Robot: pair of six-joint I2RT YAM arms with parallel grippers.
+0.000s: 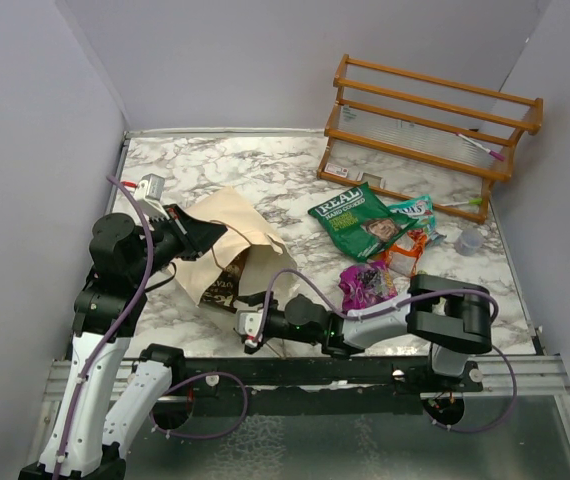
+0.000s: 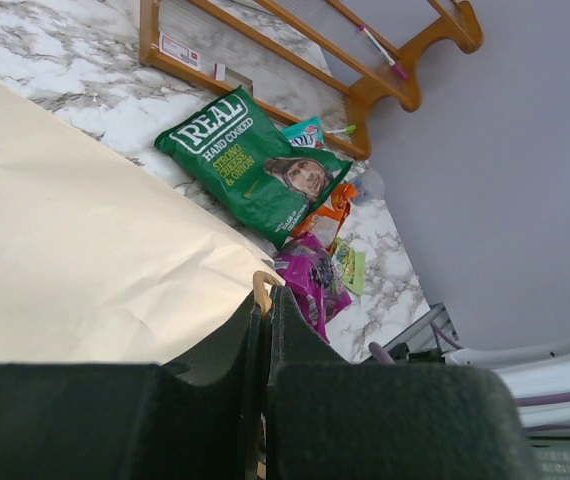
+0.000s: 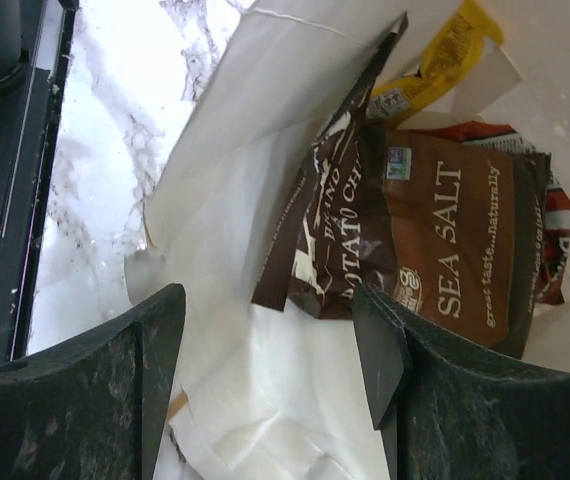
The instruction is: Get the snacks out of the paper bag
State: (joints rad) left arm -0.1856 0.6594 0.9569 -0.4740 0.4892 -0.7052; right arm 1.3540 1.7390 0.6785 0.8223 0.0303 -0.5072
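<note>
Our right claw point(image 3: 267, 325) stands spread at the mouth of the paper bag point(image 3: 265, 130), left of the middle in the top view, and grips nothing; the dark brown packet point(image 3: 435, 240) lies just in front of its fingers, with a yellow packet point(image 3: 445, 60) and a red packet point(image 3: 557, 215) deeper inside. We judge that the left claw point(image 2: 265, 300), pressed together on the cord handle of the bag, pinches it so that the mouth is lifted open toward the right claw. The green bag point(image 1: 357, 220) and the magenta packet point(image 1: 365, 285) lie already outside, on the marble table point(image 1: 265, 165) at the right of the bag.
</note>
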